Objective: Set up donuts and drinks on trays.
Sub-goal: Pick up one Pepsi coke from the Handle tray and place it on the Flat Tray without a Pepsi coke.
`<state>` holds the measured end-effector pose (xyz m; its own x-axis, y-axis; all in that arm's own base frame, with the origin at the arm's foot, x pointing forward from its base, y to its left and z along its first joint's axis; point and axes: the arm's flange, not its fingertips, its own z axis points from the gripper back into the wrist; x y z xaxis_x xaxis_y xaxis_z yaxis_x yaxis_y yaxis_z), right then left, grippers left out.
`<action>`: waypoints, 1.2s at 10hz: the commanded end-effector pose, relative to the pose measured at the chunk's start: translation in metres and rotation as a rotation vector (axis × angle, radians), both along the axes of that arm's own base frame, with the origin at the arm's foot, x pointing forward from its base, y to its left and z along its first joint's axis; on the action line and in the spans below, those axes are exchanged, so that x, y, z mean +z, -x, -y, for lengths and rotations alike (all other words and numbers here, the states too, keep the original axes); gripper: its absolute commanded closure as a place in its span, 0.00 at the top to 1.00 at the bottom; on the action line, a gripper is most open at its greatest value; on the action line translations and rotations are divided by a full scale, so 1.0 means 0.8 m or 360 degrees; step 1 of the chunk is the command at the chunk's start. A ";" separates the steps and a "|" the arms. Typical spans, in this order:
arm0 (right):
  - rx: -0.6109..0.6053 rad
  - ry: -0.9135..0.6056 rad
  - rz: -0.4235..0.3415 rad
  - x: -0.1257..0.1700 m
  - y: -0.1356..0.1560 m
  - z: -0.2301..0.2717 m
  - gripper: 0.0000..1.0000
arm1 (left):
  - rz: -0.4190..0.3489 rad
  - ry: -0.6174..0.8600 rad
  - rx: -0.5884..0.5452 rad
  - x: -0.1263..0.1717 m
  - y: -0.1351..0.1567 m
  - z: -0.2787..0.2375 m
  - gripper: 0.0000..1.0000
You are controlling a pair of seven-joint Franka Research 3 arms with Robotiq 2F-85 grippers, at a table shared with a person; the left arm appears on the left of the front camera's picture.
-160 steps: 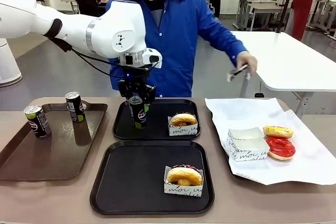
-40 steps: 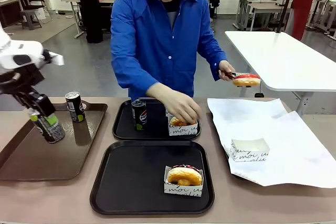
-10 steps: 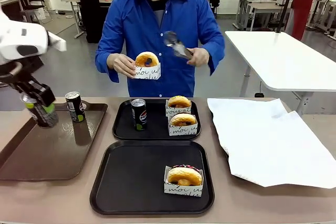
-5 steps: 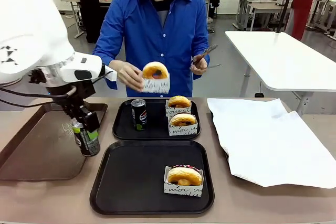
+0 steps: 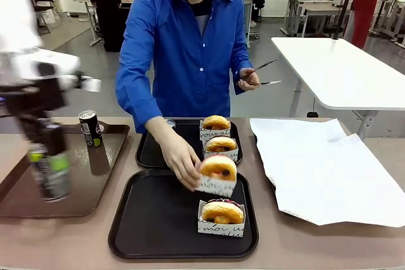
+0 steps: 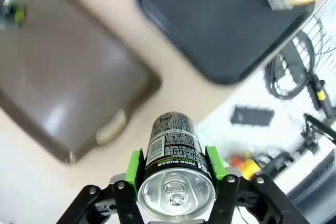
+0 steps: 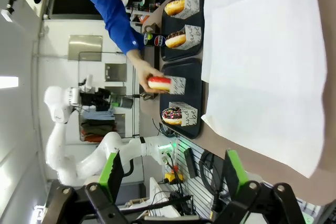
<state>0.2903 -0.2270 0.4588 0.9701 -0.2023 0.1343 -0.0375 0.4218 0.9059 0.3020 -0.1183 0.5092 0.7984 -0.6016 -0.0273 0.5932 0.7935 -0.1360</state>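
My left gripper [image 5: 45, 151], motion-blurred, is shut on a black drink can [image 5: 53, 183] above the brown tray [image 5: 85, 191]. In the left wrist view the green pads [image 6: 135, 163] clamp that can [image 6: 175, 153] by its sides. A second can [image 5: 90, 128] stands on the brown tray. The far black tray [image 5: 152, 150] holds two boxed donuts [image 5: 216, 128] and a can [image 5: 169, 122] half hidden by the person's arm. The person's hand [image 5: 180, 159] holds a boxed donut [image 5: 218, 174] low over the near black tray [image 5: 158, 219], just behind another boxed donut [image 5: 221, 217]. My right gripper [image 7: 173, 174] is open with nothing in it.
A white paper sheet [image 5: 329, 169] covers the table's right side. The person's other hand holds metal tongs [image 5: 261, 74] in the air. In the left wrist view, cables [image 6: 294, 69] lie beyond the table edge.
My left gripper has swung left with the can, from beside the near black tray to over the brown tray. The person has brought the boxed donut down from chest height to the near tray.
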 end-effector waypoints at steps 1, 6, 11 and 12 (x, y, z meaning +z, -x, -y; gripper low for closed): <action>0.0006 -0.0021 0.0027 0.001 0.000 0.001 1.00 | -0.0047 0.0099 0.0225 0.012 0.030 -0.087 0.58; 0.0006 -0.0021 0.0027 0.001 0.000 0.001 1.00 | 0.0055 0.0035 0.0279 0.015 0.040 -0.099 0.58; 0.0006 -0.0021 0.0027 0.001 0.000 0.001 1.00 | 0.0324 0.0071 0.0164 0.016 0.025 -0.049 0.58; 0.0006 -0.0021 0.0027 0.001 0.000 0.001 1.00 | 0.0370 0.0090 0.0098 0.017 0.017 -0.029 0.58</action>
<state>0.2902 -0.2270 0.4588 0.9701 -0.2024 0.1343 -0.0374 0.4217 0.9060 0.2832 -0.0811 0.5303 0.8379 -0.5262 0.1451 0.5380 0.8411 -0.0564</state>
